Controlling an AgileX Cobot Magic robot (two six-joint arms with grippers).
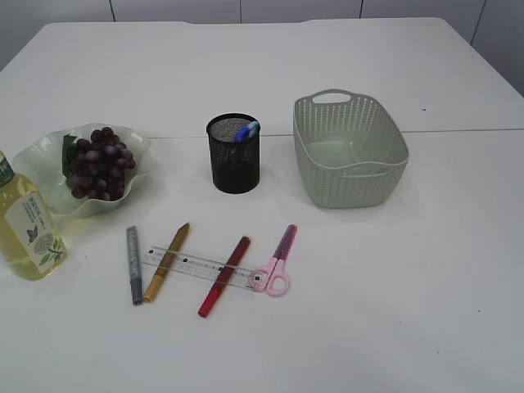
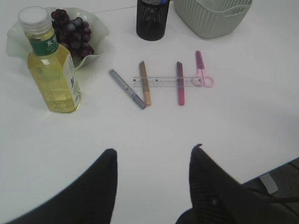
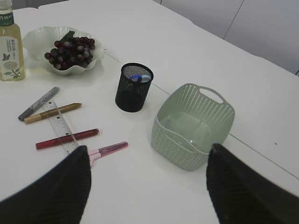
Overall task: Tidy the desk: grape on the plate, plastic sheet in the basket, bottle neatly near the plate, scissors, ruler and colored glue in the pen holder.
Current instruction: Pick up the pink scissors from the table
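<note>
Dark grapes (image 1: 100, 164) lie on the white wavy plate (image 1: 37, 160). A bottle of yellow liquid (image 1: 24, 229) stands upright next to the plate. A clear ruler (image 1: 196, 266) lies on top of a gold glue pen (image 1: 167, 260) and a red glue pen (image 1: 223, 276), with a grey glue pen (image 1: 133, 264) to their left and pink scissors (image 1: 277, 260) to their right. The black mesh pen holder (image 1: 233, 154) stands behind them. A clear sheet seems to lie in the green basket (image 3: 187, 128). My left gripper (image 2: 154, 148) and right gripper (image 3: 149, 146) are open, empty and above bare table.
The pen holder has something blue inside it (image 1: 246, 131). The basket (image 1: 350, 147) stands right of the pen holder. Neither arm shows in the exterior view. A table seam runs across behind the objects.
</note>
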